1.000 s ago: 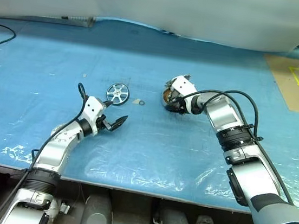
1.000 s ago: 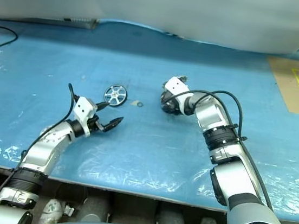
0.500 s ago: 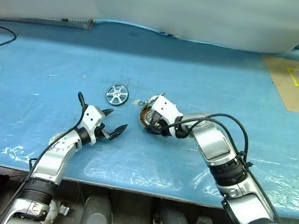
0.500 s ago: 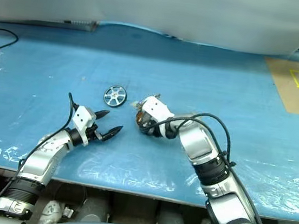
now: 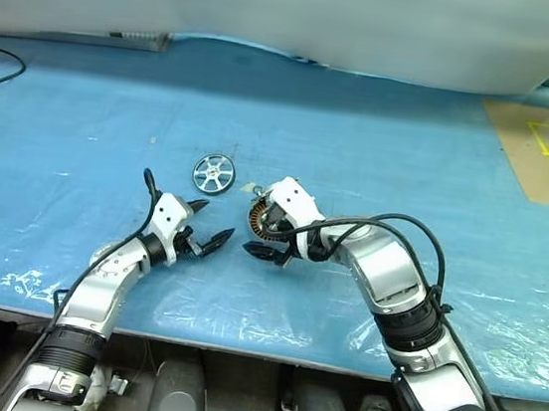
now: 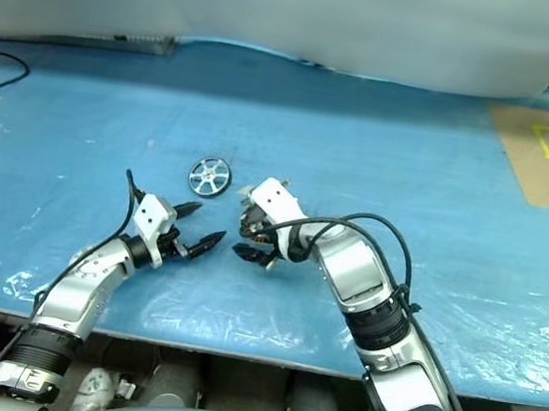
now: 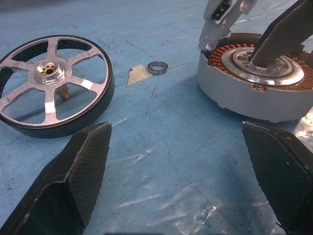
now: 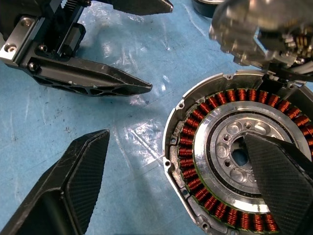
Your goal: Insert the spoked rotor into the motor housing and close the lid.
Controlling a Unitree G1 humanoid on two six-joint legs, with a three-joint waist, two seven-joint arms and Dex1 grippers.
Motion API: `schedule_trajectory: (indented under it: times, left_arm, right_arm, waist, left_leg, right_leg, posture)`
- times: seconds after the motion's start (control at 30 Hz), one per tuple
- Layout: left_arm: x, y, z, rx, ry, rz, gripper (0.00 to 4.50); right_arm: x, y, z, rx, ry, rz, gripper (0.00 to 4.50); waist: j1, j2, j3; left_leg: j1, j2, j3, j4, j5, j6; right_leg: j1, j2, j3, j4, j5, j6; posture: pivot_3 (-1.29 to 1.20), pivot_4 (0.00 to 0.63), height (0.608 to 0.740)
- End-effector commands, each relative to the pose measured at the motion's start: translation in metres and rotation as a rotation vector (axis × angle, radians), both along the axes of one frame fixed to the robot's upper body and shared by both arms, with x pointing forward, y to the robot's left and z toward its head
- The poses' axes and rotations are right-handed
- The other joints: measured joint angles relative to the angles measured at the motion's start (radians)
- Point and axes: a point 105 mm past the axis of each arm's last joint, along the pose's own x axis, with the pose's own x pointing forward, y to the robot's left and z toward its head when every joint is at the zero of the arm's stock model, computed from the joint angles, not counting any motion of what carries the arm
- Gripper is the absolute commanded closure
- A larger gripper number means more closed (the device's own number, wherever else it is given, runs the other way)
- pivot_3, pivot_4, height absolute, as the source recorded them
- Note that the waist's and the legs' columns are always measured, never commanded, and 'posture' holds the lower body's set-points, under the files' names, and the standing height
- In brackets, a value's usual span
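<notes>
The spoked rotor (image 5: 214, 172) lies flat on the blue surface (image 5: 383, 139), just beyond our left gripper (image 5: 207, 234), which is the nearer arm, jaws wide and empty. The motor housing (image 5: 269, 219), copper windings ringed in grey metal, sits beside it under our right gripper (image 5: 273, 235), whose jaws are spread, gripping nothing.

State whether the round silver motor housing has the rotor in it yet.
Not yet: the round silver motor housing shows bare copper windings; the spoked silver rotor lies beside it.
</notes>
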Motion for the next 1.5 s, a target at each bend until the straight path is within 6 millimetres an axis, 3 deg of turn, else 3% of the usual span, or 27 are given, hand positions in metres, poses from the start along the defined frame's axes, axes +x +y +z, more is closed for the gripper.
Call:
schedule_trajectory:
  times: [0.03, 0.37, 0.63, 0.83, 1.0, 1.17, 1.27, 1.43, 1.5]
  left_arm:
    - [0.002, -0.002, 0.013, -0.013, -0.052, -0.015, 0.0]
    - [0.005, 0.002, 0.014, -0.003, -0.051, -0.023, 0.0]
    - [0.009, 0.0, 0.014, -0.002, -0.058, -0.034, 0.0]
    - [0.017, 0.004, 0.024, 0.025, -0.124, -0.004, 0.0]
    - [0.037, 0.007, 0.039, 0.042, -0.122, -0.017, 0.0]
    - [0.051, 0.001, 0.05, 0.072, -0.108, -0.12, 0.0]
    - [0.062, -0.001, 0.057, 0.115, -0.114, -0.176, 0.62]
    - [0.08, -0.008, 0.073, 0.205, -0.134, -0.29, 2.36]
    - [0.083, -0.011, 0.074, 0.255, -0.128, -0.34, 2.36]
  right_arm:
    - [-0.007, -0.001, 0.025, 0.051, -0.023, 0.021, 0.02]
    - [-0.023, -0.042, 0.033, 0.114, -0.007, 0.059, 0.02]
    - [0.019, -0.095, 0.029, 0.042, -0.199, 0.006, 0.02]
    - [0.021, -0.088, 0.029, 0.094, -0.235, 0.062, 0.02]
    - [-0.006, -0.07, 0.023, 0.204, -0.328, 0.199, 0.02]
    - [-0.021, -0.065, 0.013, 0.268, -0.299, 0.184, 0.02]
    - [-0.023, -0.065, 0.01, 0.272, -0.298, 0.159, 0.0]
    - [-0.033, -0.061, 0.006, 0.288, -0.298, 0.141, 0.0]
    - [-0.034, -0.06, 0.004, 0.292, -0.304, 0.117, 0.0]
  waist:
    - [0.001, 0.0, 0.0]
    - [0.005, 0.0, 0.0]
    - [0.0, 0.0, 0.0]
    - [0.001, 0.0, 0.0]
    - [0.009, 0.0, 0.0]
    - [0.008, 0.0, 0.0]
    - [0.008, 0.0, 0.0]
    - [0.011, 0.0, 0.0]
    - [0.014, 0.0, 0.0]
  left_leg:
    - [-0.001, 0.0, 0.0, 0.0, 0.0, 0.0]
    - [-0.005, 0.0, -0.002, 0.0, 0.0, 0.0]
    - [-0.004, 0.0, -0.001, 0.002, 0.0, 0.0]
    - [-0.006, 0.0, -0.001, 0.002, 0.0, 0.0]
    - [-0.008, 0.001, -0.002, 0.004, 0.0, 0.001]
    - [-0.008, 0.0, -0.002, 0.004, 0.0, 0.001]
    - [-0.007, 0.0, -0.002, 0.005, 0.0, 0.001]
    - [-0.008, 0.0, -0.003, 0.005, 0.0, 0.001]
    - [-0.008, 0.0, -0.003, 0.005, 0.0, 0.001]
  right_leg:
    - [-0.001, 0.0, 0.0, 0.0, 0.0, 0.0]
    - [-0.002, 0.0, -0.002, -0.002, 0.001, 0.002]
    - [-0.002, 0.0, -0.002, -0.001, 0.001, 0.001]
    - [-0.003, 0.0, -0.002, 0.0, 0.0, 0.0]
    - [-0.003, 0.0, -0.004, 0.0, 0.001, 0.0]
    - [-0.003, -0.001, -0.003, 0.0, 0.001, 0.0]
    - [-0.003, -0.001, -0.003, 0.001, 0.001, 0.0]
    - [-0.003, -0.001, -0.004, 0.001, 0.001, 0.0]
    - [-0.003, -0.001, -0.004, 0.001, 0.001, 0.0]
  posture:
    - [0.0, 0.15, 0.74]
    - [0.0, 0.15, 0.74]
    - [0.0, 0.15, 0.74]
    - [0.0, 0.15, 0.74]
    - [0.0, 0.15, 0.74]
    - [0.0, 0.15, 0.74]
    - [0.0, 0.15, 0.74]
    - [0.0, 0.15, 0.74]
    - [0.0, 0.15, 0.74]
